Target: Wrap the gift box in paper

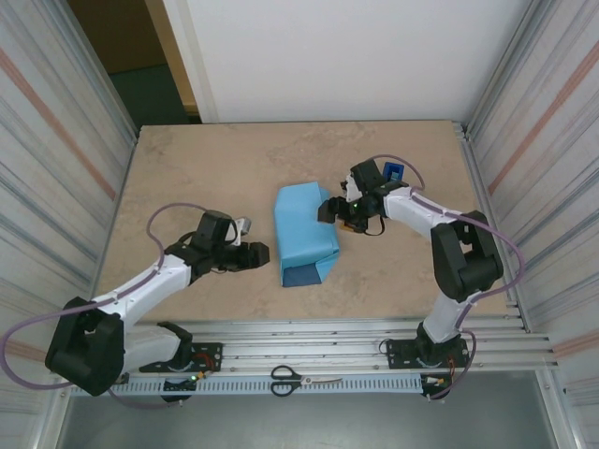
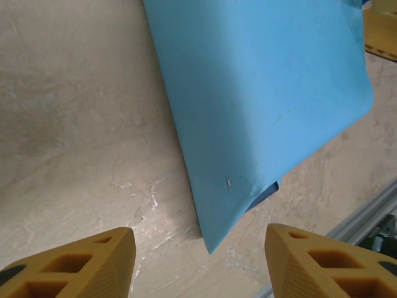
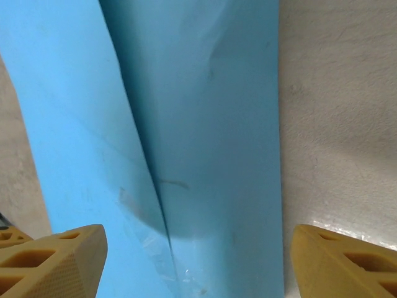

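Both sets of jaws stand apart, empty. Left gripper point(image 1: 255, 254) and right gripper point(image 1: 329, 210) flank the folded paper point(image 1: 301, 234).

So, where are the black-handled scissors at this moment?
In the top view, the black-handled metal scissors lie on the metal rail at the near table edge, between the left arm's base and the right arm's base.

Bright, even light and sharp focus, with soft shadow on the folded paper point(image 3: 211, 124).

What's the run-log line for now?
paper: folded, light-blue face out | left gripper: open, off paper | right gripper: open, beside paper
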